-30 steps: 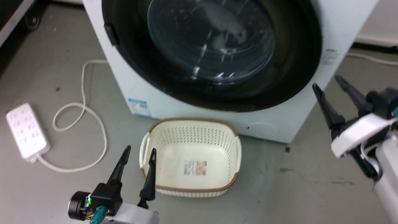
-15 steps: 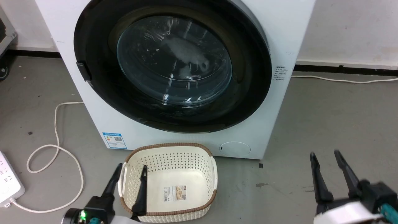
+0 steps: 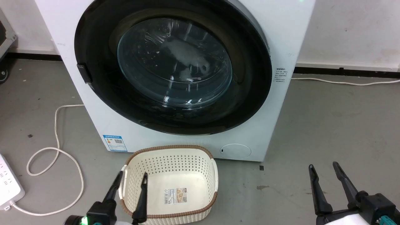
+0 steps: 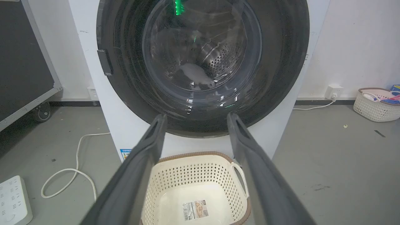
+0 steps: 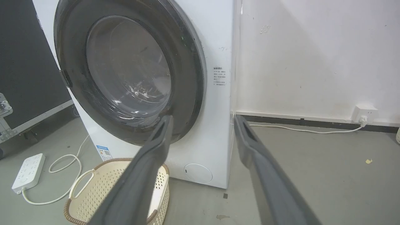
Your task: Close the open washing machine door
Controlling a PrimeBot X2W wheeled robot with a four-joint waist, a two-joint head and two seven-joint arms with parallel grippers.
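The washing machine door (image 3: pixel 175 62), with its wide glossy black rim and bulging glass window, lies flat against the white machine front; its latch tab (image 3: pixel 83 72) sits on the left rim. The door (image 4: pixel 200 56) faces the left wrist view, and in the right wrist view the door (image 5: pixel 125 72) is seen at an angle. My left gripper (image 3: pixel 132 175) hangs open over the near rim of a basket. Low at the right, my right gripper (image 3: pixel 323 165) is open above bare floor. Both the left gripper (image 4: pixel 197 116) and the right gripper (image 5: pixel 203 118) are well short of the door, holding nothing.
A cream perforated basket (image 3: pixel 170 147) stands on the floor right before the machine. A white power strip (image 3: pixel 9 184) and its looped cable (image 3: pixel 56 125) lie at the left. A black wheeled case (image 4: pixel 25 62) stands far left, and another basket (image 4: pixel 375 106) is by the right wall.
The head camera has drawn back and up, so more of the machine shows. My right gripper has moved back from the machine, still low over the floor.
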